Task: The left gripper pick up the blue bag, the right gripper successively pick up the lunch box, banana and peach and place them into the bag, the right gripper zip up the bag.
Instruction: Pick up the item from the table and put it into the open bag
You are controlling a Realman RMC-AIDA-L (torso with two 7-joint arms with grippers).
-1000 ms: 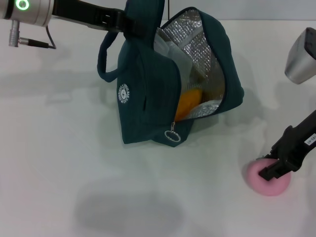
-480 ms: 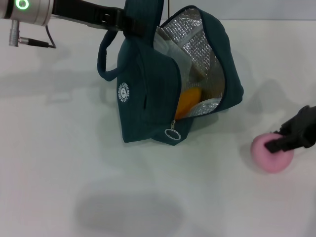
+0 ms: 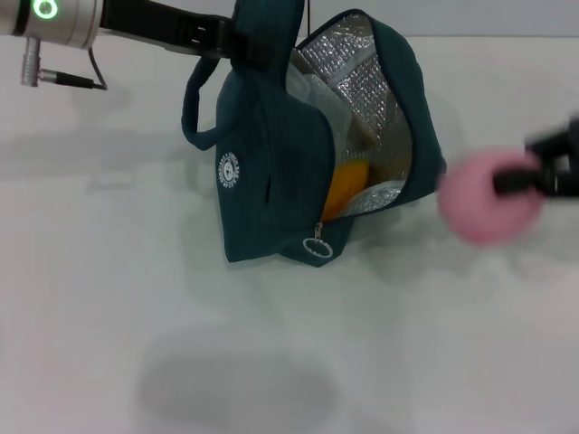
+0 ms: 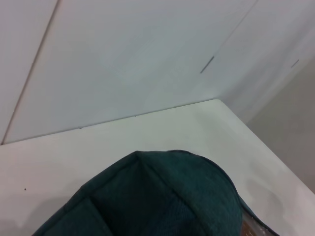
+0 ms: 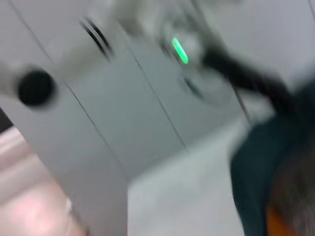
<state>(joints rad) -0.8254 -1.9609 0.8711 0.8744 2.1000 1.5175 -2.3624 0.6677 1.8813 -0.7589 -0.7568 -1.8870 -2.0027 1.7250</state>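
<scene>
The blue bag (image 3: 271, 172) stands tilted on the table, mouth open to the right and silver lining showing. My left gripper (image 3: 233, 38) is shut on the bag's upper handle at the top of the head view. Inside the bag I see the yellow banana (image 3: 346, 186), and above it a pale clear shape that looks like the lunch box (image 3: 317, 98). The pink peach (image 3: 484, 208) is in the air just right of the bag's opening, with my right gripper (image 3: 517, 183) shut on it. In the left wrist view the bag's fabric (image 4: 157, 196) shows only at the bottom.
The bag's ring zip pull (image 3: 316, 247) dangles at its lower front corner. A second loop handle (image 3: 194, 113) hangs on the bag's left side. White table (image 3: 181, 344) spreads in front of the bag. The right wrist view is blurred.
My right gripper has lifted the peach off the table and carried it up and left, toward the bag's opening. The left arm and the bag have barely moved.
</scene>
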